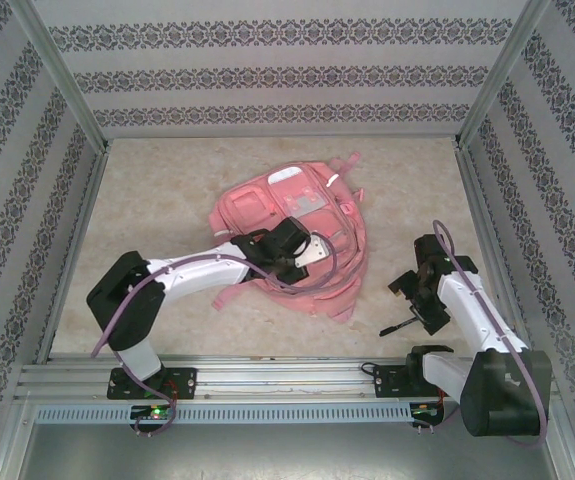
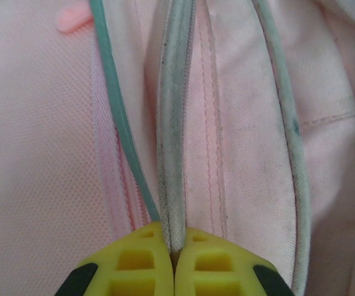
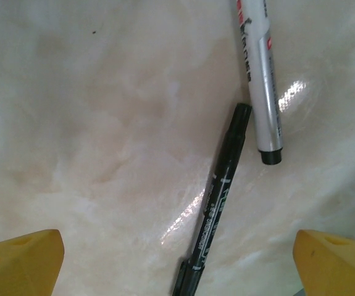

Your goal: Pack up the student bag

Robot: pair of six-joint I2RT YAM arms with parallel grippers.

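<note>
The student bag (image 1: 267, 205), a soft pink backpack, lies flat in the middle of the table. My left gripper (image 1: 292, 255) rests on its near side. In the left wrist view the yellow fingers (image 2: 143, 262) are shut on a whitish-grey piped edge (image 2: 174, 123) of the pink student bag (image 2: 41, 154). My right gripper (image 1: 417, 300) hovers over the table to the right of the bag. It stands open (image 3: 177, 265), with a black marker (image 3: 217, 209) lying on the table between its fingertips (image 3: 23, 259) and nothing in its grip.
A silver marker (image 3: 260, 80) lies just beyond the black one, its black cap pointing towards me. The black marker (image 1: 399, 326) shows near the front rail (image 1: 267, 372). Patterned walls enclose the beige marbled table (image 1: 157, 210) on three sides.
</note>
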